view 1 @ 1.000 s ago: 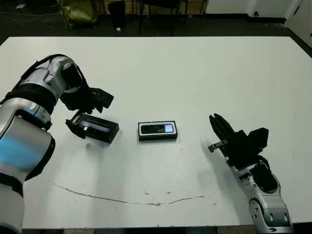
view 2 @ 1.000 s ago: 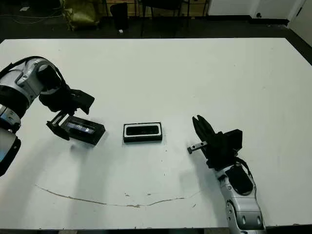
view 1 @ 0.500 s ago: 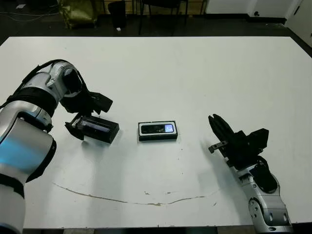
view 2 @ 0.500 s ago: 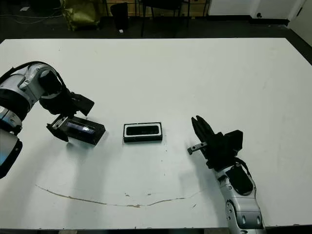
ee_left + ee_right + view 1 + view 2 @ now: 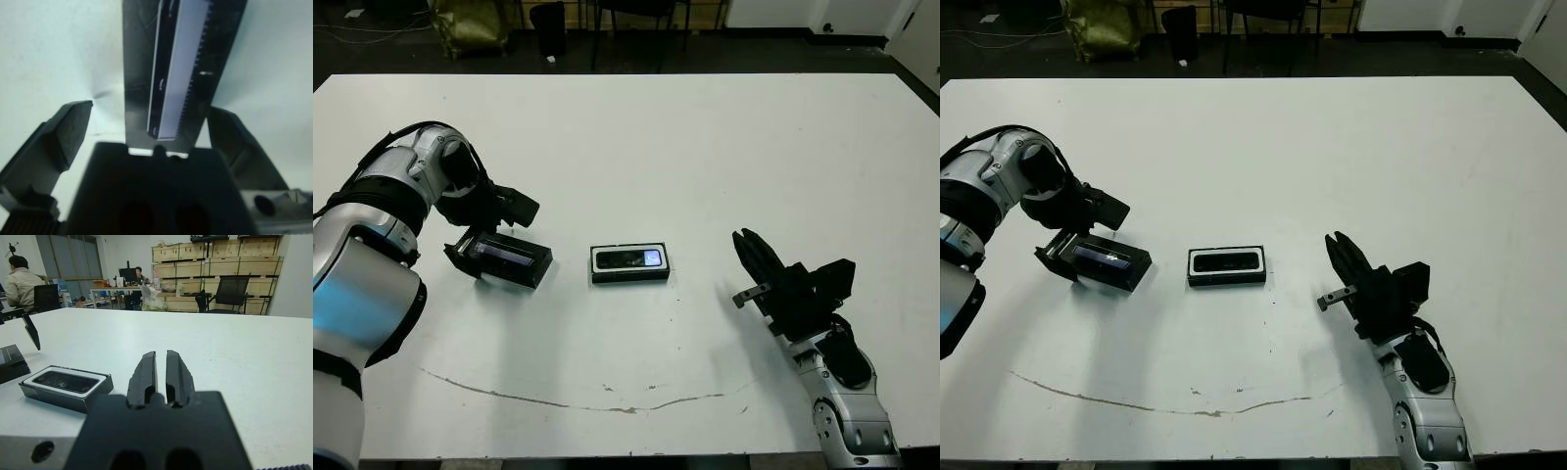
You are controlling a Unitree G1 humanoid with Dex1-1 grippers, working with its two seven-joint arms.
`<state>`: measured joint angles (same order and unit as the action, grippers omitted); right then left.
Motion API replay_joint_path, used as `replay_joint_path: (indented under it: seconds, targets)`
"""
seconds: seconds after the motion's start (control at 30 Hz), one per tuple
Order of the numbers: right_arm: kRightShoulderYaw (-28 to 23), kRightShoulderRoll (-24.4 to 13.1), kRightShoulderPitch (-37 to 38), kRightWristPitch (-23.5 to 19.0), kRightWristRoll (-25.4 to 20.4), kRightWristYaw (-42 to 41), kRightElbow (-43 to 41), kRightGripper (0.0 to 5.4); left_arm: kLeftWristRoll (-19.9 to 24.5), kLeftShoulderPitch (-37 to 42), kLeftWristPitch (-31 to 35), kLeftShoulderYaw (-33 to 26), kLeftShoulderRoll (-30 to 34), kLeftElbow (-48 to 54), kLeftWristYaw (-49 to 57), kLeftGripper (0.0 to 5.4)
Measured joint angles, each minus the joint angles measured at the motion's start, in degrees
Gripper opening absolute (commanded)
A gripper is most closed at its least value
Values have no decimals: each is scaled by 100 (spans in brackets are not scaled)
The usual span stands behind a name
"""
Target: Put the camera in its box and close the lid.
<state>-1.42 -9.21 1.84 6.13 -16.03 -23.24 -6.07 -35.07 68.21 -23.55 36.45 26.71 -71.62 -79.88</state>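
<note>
One white surface [image 5: 705, 147] carries one box [image 5: 629, 263] with one camera [image 5: 628, 259] in it and one lid [image 5: 506, 258], with two hands, the left hand [image 5: 480, 257] and the right hand [image 5: 754, 266].

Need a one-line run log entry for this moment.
camera: in box | lid: off, on table | left gripper: open, astride lid | right gripper: shut, idle

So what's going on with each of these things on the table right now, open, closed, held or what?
box: open, flat on the table, camera inside.
camera: lying in the box.
lid: off the box, to its left, between the left gripper's spread fingers.
left gripper: open, around the lid.
right gripper: shut, empty, apart from the box.
</note>
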Motion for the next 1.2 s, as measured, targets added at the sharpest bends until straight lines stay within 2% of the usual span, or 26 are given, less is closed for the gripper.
replay_joint_path:
  seconds: [0.17,0.3,0.37,0.73,0.83,0.97,1.2]
  targets:
    - [0,0,48,-72,-7,28,-98,0,-69,8,258,32,-50,-25,7,539]
    - [0,0,62,-71,-24,29,-125,0,-71,25,867,21,-141,-88,-87,539]
    - [-1,0,62,-71,-27,27,-132,0,-73,21,860,25,-155,-85,-140,517]
    - [-6,0,62,-72,-100,7,-149,0,-76,-82,395,49,-118,-57,-350,270]
    - [-6,0,60,-71,-119,-1,-136,0,-93,-99,255,85,-90,-39,-338,225]
    - [-7,0,60,-71,-96,13,-124,0,-77,-115,230,71,-59,0,-348,221]
    - [-4,0,60,-74,-92,15,-126,0,127,-147,675,-170,-38,87,-702,221]
